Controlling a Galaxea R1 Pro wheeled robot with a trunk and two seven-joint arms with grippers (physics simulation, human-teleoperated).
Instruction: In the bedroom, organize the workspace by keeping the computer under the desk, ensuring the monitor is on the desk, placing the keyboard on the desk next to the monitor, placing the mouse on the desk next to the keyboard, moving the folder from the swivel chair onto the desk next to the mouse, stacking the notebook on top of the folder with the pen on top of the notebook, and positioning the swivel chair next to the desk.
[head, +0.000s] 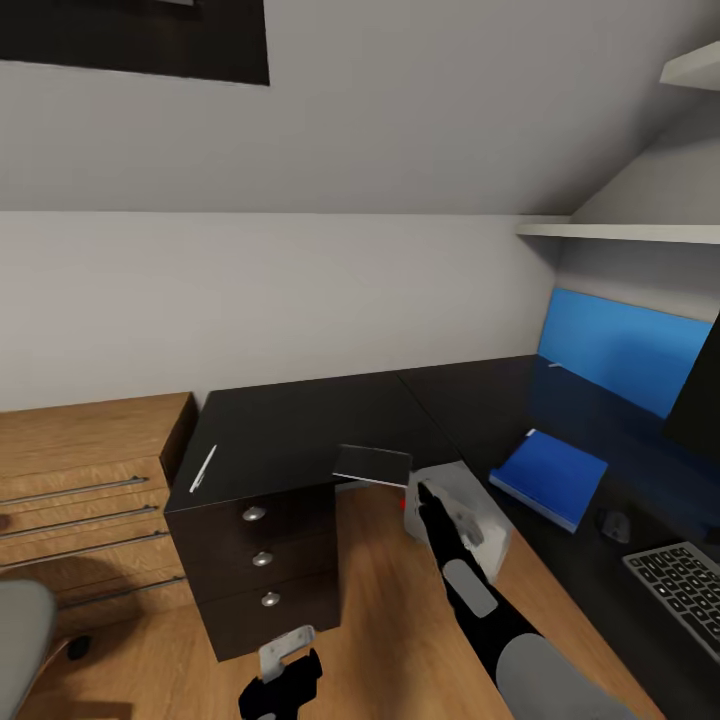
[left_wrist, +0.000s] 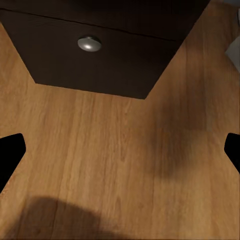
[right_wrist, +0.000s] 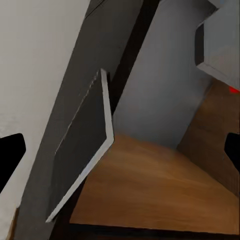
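From the head view, the desk (head: 300, 430) is carrying the folder (head: 550, 477) near its front edge on the right wing, with the mouse (head: 614, 524) just beside it and the keyboard (head: 682, 587) beyond that at the same edge. The pen (head: 203, 468) is lying near the left edge, above the drawer unit (head: 262, 560). The notebook (head: 372, 465) is overhanging the front edge at the inner corner, with the right gripper (head: 420, 492) reaching toward it. A corner of the swivel chair (head: 22, 640) is showing well apart from the desk.

In the left wrist view, the left gripper (left_wrist: 120, 150) is hanging spread over bare floor.

In the right wrist view, the right gripper (right_wrist: 120, 155) is standing released, the notebook (right_wrist: 82, 150) not yet grasped.

Judging by this, stacking notebook and pen and moving the chair are remaining.
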